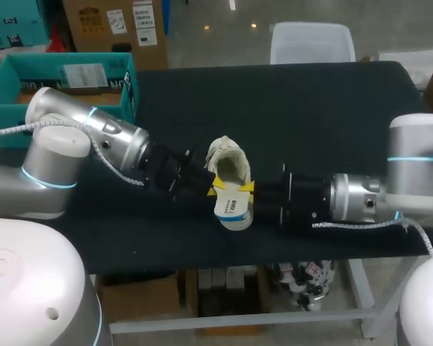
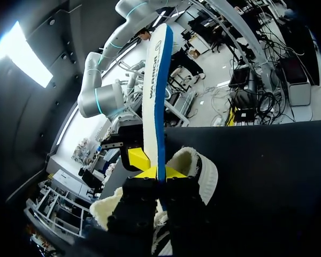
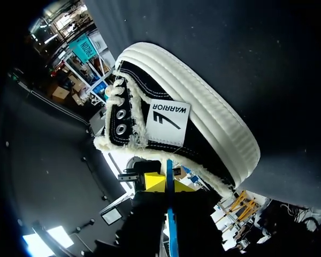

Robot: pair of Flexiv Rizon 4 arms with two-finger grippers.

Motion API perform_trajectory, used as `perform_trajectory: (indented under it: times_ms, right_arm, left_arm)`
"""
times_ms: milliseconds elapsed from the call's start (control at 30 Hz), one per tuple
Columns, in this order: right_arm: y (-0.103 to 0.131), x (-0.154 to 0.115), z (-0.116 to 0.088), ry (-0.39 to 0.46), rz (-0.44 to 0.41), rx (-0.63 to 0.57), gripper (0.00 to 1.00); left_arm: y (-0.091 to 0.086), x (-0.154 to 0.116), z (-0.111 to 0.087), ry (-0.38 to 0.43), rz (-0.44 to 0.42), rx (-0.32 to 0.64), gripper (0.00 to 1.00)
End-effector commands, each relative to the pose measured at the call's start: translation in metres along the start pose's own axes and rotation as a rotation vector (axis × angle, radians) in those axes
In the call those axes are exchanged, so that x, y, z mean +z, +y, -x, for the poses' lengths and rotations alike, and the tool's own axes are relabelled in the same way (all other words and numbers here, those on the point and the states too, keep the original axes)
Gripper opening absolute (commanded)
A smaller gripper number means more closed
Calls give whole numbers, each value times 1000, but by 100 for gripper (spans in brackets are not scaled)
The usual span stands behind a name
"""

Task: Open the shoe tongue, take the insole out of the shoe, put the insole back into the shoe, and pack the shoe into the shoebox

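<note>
Both of my grippers are closed on the same insole (image 1: 231, 207). The left gripper (image 1: 215, 189) pinches it from one side and the right gripper (image 1: 245, 188) from the other, with their yellow tips almost facing each other across it. The insole is white with a blue edge and dark lettering on its face. In both wrist views it shows edge-on, as a thin band running out between the fingers.

The shoe (image 1: 229, 162) lies on the table (image 1: 310, 108) just behind the insole, near the middle. It is a black canvas shoe with a thick ribbed white sole, silver eyelets, a white label on the side and cream fleece lining around its wide opening. In the head view the far end of the insole meets the opening, but I cannot tell if it is still inside.

The table has a black cloth cover. A teal box (image 1: 58, 79) stands at its far left corner, well apart from the shoe.
</note>
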State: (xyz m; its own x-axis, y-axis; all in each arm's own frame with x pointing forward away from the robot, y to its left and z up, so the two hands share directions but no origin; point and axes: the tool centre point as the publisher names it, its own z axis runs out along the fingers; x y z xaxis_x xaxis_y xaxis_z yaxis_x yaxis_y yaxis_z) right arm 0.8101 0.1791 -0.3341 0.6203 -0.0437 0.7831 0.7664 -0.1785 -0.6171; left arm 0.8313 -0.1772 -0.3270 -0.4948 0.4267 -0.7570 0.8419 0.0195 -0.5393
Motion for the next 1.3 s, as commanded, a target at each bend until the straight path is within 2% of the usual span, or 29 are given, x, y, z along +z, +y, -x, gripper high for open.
perform_trajectory:
  times_ms: [33, 400, 667, 700, 733, 800, 867, 1000, 1167, 1300]
  right_arm:
    - [14, 5, 1, 5, -28, 9, 0]
    - [25, 11, 3, 8, -21, 32, 0]
    - [22, 10, 3, 24, -22, 40, 0]
    - [21, 10, 3, 26, -19, 41, 24]
    - [19, 10, 3, 27, -15, 40, 39]
    - [13, 9, 2, 33, -13, 35, 55]
    - [6, 8, 2, 30, -4, 29, 63]
    - [-9, 3, -1, 26, 16, 10, 50]
    - [-18, -2, 0, 28, 31, -3, 46]
    - [-15, -2, 1, 30, 21, -1, 31]
  left_arm:
    - [13, 6, 3, -2, -6, 0, 0]
    - [46, 10, 9, 15, 3, -30, 0]
    - [44, 10, 6, 14, -6, -24, 0]
    - [43, 9, 6, 12, -6, -22, 0]
    - [42, 9, 6, 12, -6, -21, 0]
    - [41, 9, 6, 11, -5, -18, 0]
    - [40, 8, 6, 12, -4, -16, 0]
    - [37, 8, 5, 7, 0, -12, 0]
    - [35, 9, 5, 2, 1, -11, 0]
    - [34, 11, 5, 4, 2, -10, 0]
